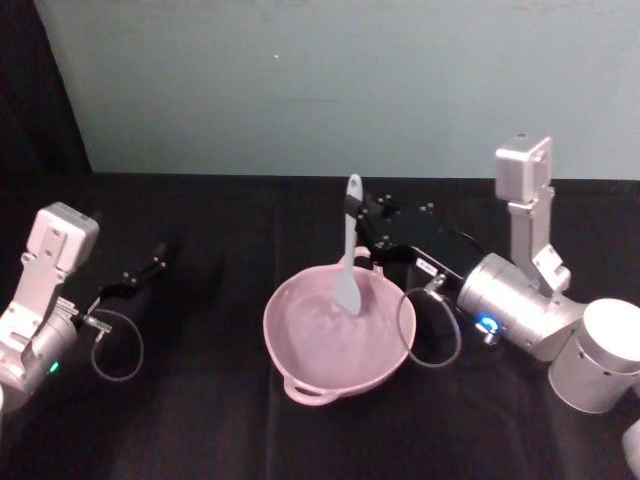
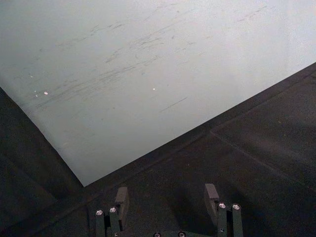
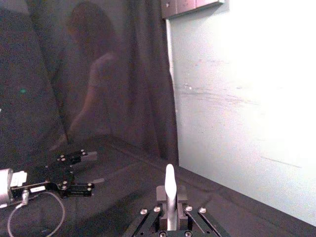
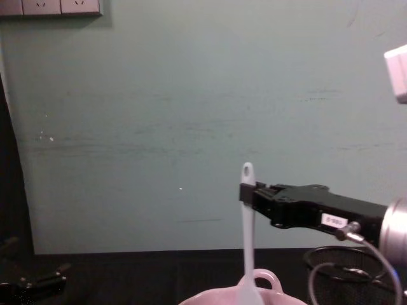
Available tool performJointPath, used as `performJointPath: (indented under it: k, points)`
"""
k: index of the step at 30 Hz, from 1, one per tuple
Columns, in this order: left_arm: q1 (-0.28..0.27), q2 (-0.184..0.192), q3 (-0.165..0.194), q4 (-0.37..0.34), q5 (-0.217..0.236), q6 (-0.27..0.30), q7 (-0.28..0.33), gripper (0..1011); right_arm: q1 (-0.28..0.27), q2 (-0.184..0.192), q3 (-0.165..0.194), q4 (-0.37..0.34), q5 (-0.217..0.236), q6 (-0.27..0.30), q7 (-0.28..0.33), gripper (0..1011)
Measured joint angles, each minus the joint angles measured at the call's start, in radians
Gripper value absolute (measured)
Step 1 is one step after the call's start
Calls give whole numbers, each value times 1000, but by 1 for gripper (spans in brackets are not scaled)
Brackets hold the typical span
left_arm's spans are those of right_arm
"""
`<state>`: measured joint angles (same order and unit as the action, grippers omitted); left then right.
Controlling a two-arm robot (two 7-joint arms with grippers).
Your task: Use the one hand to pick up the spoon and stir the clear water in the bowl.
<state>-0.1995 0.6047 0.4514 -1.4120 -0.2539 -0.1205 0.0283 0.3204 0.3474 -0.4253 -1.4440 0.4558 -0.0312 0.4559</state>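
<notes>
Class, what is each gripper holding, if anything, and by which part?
The right gripper holds the spoon by its upper handle, head down in the bowl; the left gripper holds nothing.

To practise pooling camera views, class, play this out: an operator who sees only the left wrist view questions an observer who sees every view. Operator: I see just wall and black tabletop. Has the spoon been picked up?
Observer: Yes. The right gripper is shut on the spoon, holding it upright by the upper handle.
Operator: Where is its head?
Observer: Down inside the bowl.
Operator: How does my own arm sit relative to that?
Observer: The left gripper is off to the bowl's left, well apart from it.
</notes>
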Motion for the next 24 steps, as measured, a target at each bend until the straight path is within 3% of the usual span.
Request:
performJointPath:
  k: [14,18,24]
  points:
    - [0,0,0,0,0,0,0,1005,-83,56,27,-116,17,32,-5,117]
    - [0,0,0,0,0,0,0,1005,-105,63,18,-147,23,39,1,117]
    - [0,0,0,0,0,0,0,1005,-115,52,-22,-170,23,44,18,117]
